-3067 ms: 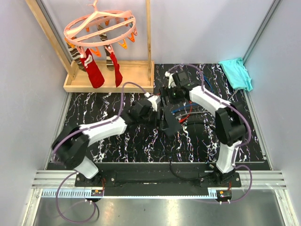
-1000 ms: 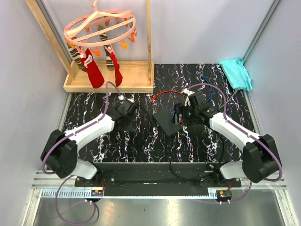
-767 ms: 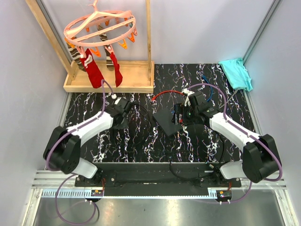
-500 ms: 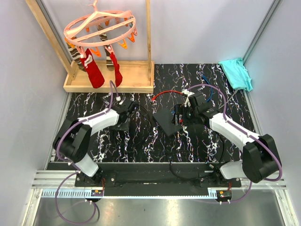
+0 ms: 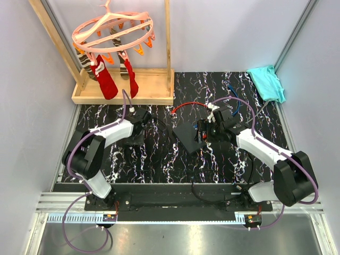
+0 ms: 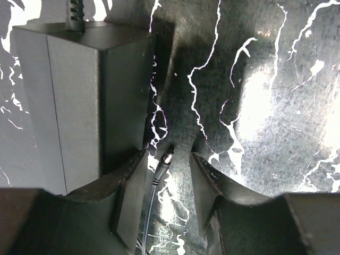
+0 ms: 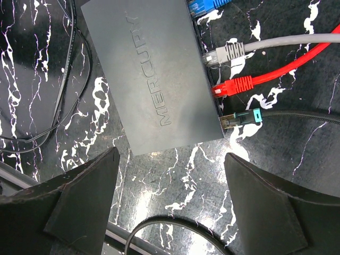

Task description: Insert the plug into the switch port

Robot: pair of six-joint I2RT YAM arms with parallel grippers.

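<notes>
The plug (image 6: 166,158) is a small black barrel plug with a metal tip on a thin cable. It lies on the table between my left gripper's (image 6: 167,157) open fingers, close to the left finger (image 6: 129,183). A much wider black adapter block (image 6: 85,95) stands just left of it. The switch (image 7: 154,74) is a flat black box marked MERCURY, with blue, grey, red and teal cables in the ports along its right edge (image 7: 208,69). I cannot make out a free socket. My right gripper (image 7: 171,155) hangs wide open and empty over the table by the box's near end. In the top view the left gripper (image 5: 139,129) is well left of the switch (image 5: 187,137).
A wooden rack (image 5: 125,91) with a pink sock hanger (image 5: 113,31) stands at the back left. A teal cloth (image 5: 267,81) lies at the back right. Thin black cable loops (image 7: 56,114) lie left of the switch, and a thick black cable (image 7: 175,222) curves under the right gripper.
The left arm has drawn away from the switch to the left and come down over the plug beside the adapter block. The right arm has barely moved over the last second.
</notes>
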